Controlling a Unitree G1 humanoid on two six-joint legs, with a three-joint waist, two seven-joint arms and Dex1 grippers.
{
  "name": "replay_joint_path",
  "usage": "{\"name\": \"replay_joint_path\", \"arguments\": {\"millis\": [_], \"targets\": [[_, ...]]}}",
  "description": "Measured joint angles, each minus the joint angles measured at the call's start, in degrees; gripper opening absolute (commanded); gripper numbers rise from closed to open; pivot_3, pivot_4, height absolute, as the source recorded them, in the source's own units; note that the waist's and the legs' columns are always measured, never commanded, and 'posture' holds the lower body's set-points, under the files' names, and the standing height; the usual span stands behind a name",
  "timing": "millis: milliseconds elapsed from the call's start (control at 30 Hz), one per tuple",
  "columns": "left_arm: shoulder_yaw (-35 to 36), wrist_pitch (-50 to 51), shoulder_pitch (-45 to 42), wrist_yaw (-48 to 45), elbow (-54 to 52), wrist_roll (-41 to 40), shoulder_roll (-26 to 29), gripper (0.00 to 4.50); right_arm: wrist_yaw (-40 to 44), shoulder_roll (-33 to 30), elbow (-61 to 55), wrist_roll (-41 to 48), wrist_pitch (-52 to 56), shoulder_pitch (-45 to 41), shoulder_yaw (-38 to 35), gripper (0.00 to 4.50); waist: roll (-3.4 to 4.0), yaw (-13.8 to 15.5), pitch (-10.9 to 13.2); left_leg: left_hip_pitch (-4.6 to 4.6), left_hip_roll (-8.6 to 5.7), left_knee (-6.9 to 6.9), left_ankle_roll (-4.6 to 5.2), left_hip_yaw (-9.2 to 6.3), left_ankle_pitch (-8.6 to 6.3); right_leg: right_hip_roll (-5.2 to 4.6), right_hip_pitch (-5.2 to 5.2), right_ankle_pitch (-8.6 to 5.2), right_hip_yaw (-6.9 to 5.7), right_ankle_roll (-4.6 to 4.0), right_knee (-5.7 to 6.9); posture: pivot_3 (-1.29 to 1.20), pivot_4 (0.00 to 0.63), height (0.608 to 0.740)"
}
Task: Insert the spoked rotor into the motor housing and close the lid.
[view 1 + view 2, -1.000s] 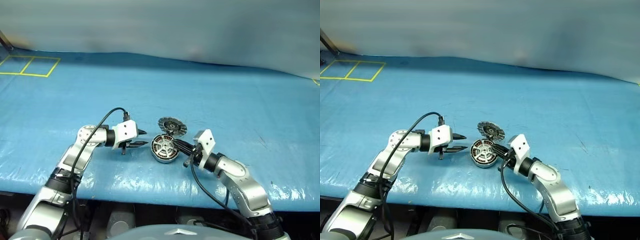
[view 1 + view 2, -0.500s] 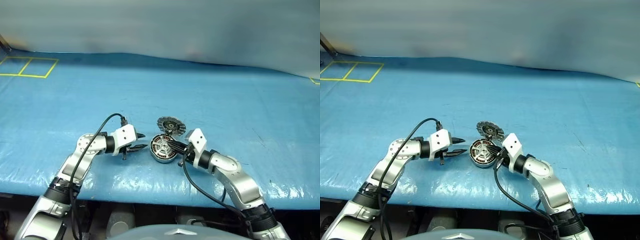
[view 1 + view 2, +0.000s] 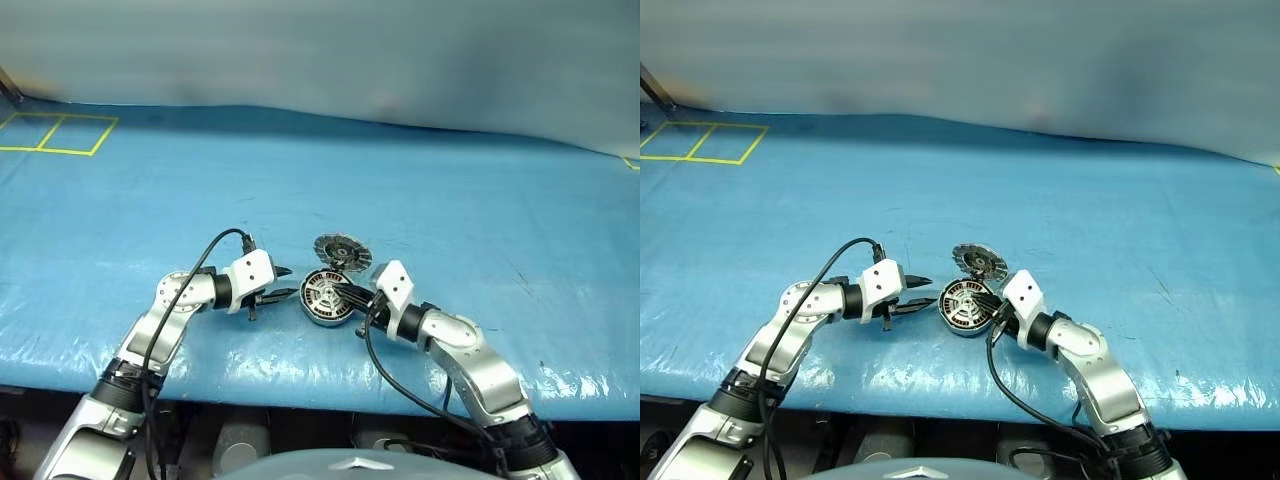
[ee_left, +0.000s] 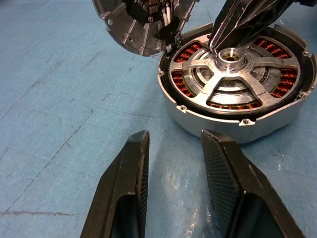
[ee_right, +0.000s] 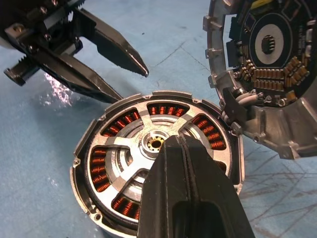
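Left arm: mine reaches in low over the blue tabletop (image 3: 450, 200), forearm angled toward the middle, a black cable looping over the wrist.
Left tool (image 3: 283, 282): fingers partly apart, holding nothing; the tips stop just short of the housing's rim.
Right arm: mine comes in from the other side, elbow bent, pointing toward the left tool.
Right tool (image 5: 184, 148): fingers pressed together; the joined tip sits over the rotor beside its hub. I cannot tell whether it touches.
Housing (image 3: 325, 297): on the tabletop between my two tools, just ahead of the left tips and under the right tip.
Rotor (image 4: 233, 74): seated inside the housing, spokes level with the rim, copper windings showing through the gaps.
Lid (image 3: 343, 252): standing open, tilted up, joined to the housing's far edge, beyond both tools.
Left wrist view adds: the two left fingers (image 4: 124, 183) with bare tabletop between them, and the right tip coming down by the hub.
Right wrist view adds: the lid's inner face, a dark circuit board with small parts, and the left tool's tips near the housing's rim.
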Motion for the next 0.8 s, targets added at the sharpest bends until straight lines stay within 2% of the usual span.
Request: {"name": "replay_joint_path", "arguments": {"millis": [233, 400, 533, 633, 733, 800], "targets": [[0.6, 0.0, 2.1, 1.5, 0.0, -0.7, 0.0, 1.72, -1.7, -7.8, -6.8, 0.1, 3.9, 5.0, -6.6, 0.0, 0.0, 0.2, 0.0, 0.0, 0.0, 0.04, -0.01, 0.0, 0.0, -0.01, 0.0, 0.0, 0.0, 0.0, 0.0, 0.0, 0.15, 0.74], [1.2, 0.0, 2.4, 2.4, 0.0, -1.1, 0.1, 1.72, -5.2, -9.6, -6.9, -2.7, 5.9, 4.5, -9.1, 0.0, 0.0, 0.0, 0.0, 0.02, 0.01, 0.05, -0.01, 0.02, 0.0, -0.01, -0.01, 0.0, 0.01, 0.0, 0.0, 0.0, 0.15, 0.74], [1.3, -0.1, 2.6, 3.0, 0.0, -1.1, 0.0, 1.72, -13.5, -4.2, -3.4, -8.0, 6.8, -2.5, -8.9, 0.0, 0.01, -0.2, 0.0, 0.01, 0.01, 0.04, -0.02, 0.05, 0.0, -0.01, -0.06, 0.01, 0.01, 0.0, 0.03, 0.0, 0.15, 0.74], [1.4, -0.1, 2.8, 3.6, -0.1, -1.1, 0.0, 1.72, -16.7, 0.2, -0.6, -10.1, 6.4, -8.5, -6.8, 0.0, 0.02, -0.1, 0.0, -0.05, 0.0, -0.03, -0.02, 0.04, 0.01, -0.01, -0.08, 0.01, 0.01, 0.0, -0.01, 0.0, 0.15, 0.74], [1.5, -0.1, 3.0, 3.8, -0.3, -1.1, 0.0, 1.72, -15.6, 3.7, 2.6, -8.7, 6.5, -14.1, -5.6, 0.0, 0.04, -0.2, 0.0, -0.06, 0.0, -0.06, -0.01, 0.03, 0.01, -0.01, -0.09, 0.01, 0.01, 0.0, -0.03, 0.0, 0.15, 0.74], [1.9, 0.0, 3.6, 4.1, -0.8, -1.1, 0.1, 1.72, -12.5, 3.7, 2.7, -6.4, 6.8, -15.9, -5.3, 0.0, 0.04, 0.1, 0.0, -0.06, -0.02, -0.1, -0.01, -0.02, 0.01, -0.01, -0.03, 0.0, -0.02, -0.01, -0.06, 0.0, 0.15, 0.74]]}}
